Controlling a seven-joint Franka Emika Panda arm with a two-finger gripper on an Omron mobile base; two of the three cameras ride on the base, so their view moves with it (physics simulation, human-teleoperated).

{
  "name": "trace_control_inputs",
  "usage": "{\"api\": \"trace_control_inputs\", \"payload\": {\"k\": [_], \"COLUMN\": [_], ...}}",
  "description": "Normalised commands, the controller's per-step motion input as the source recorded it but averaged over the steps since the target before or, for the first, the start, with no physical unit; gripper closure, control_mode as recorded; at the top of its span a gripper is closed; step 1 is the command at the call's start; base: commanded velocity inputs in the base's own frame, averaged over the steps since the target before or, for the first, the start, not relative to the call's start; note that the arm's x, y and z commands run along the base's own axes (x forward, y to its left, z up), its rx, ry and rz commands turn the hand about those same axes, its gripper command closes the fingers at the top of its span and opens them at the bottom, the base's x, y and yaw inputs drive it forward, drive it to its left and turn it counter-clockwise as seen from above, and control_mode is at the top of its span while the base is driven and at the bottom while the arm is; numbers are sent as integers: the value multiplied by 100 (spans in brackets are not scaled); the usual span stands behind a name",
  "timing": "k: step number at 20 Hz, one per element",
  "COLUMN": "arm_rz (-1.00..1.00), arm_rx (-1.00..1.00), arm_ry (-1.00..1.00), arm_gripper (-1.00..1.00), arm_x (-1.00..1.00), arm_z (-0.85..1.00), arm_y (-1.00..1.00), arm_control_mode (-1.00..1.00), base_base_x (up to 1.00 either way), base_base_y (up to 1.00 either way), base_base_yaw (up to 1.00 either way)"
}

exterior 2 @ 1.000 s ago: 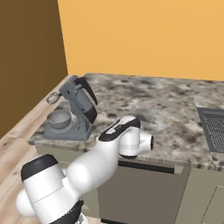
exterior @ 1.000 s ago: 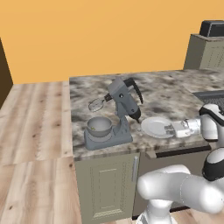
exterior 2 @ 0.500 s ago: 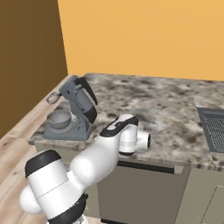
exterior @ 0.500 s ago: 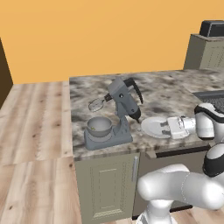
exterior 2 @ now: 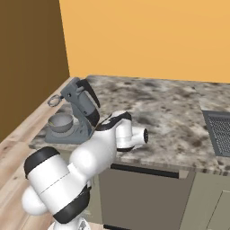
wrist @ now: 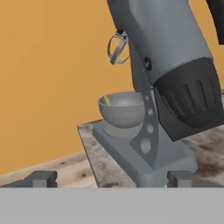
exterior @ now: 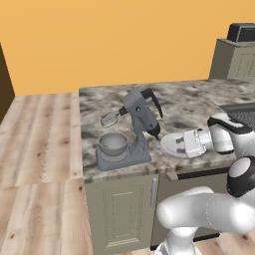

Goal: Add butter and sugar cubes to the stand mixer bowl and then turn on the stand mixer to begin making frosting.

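Left base view: the gripper (exterior: 175, 145) has advanced from above the white plate (exterior: 169, 143) toward the stand mixer (exterior: 133, 127) during the last second; the approach to the mixer's rear is judged under way. Arm pose: forearm near-horizontal over the table (exterior: 189, 107), hand pointing at the mixer. Jaws fully open, holding nothing. Stand mixer bowl (wrist: 123, 107) sits on the mixer base, under the raised whisk (wrist: 117, 47).

Left base view looks forward and down from behind the arm's left; right base view does the same from its right. Both share the counter (exterior: 199, 107) and mixer (exterior: 134, 124). Hand view sits close behind the mixer (wrist: 170, 78), facing its rear and the bowl (wrist: 122, 107).
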Motion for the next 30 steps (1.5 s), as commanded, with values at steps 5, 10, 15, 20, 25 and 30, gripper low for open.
{"api": "trace_control_inputs", "payload": {"k": [5,10,15,20,25,30], "arm_rz": [0,0,0,0,0,0], "arm_rx": [-7,0,0,0,0,0], "arm_ry": [0,-1,0,0,0,0], "arm_gripper": [-100,-100,-100,-100,-100,-100], "arm_x": [8,0,0,0,2,11], "arm_z": [-21,-32,-20,-6,-8,-12], "arm_y": [10,0,1,6,9,13], "arm_control_mode": [-100,-100,-100,-100,-100,-100], "base_base_x": [0,0,0,0,0,0], "base_base_y": [0,0,0,0,0,0], "base_base_yaw": [0,0,0,0,0,0]}}
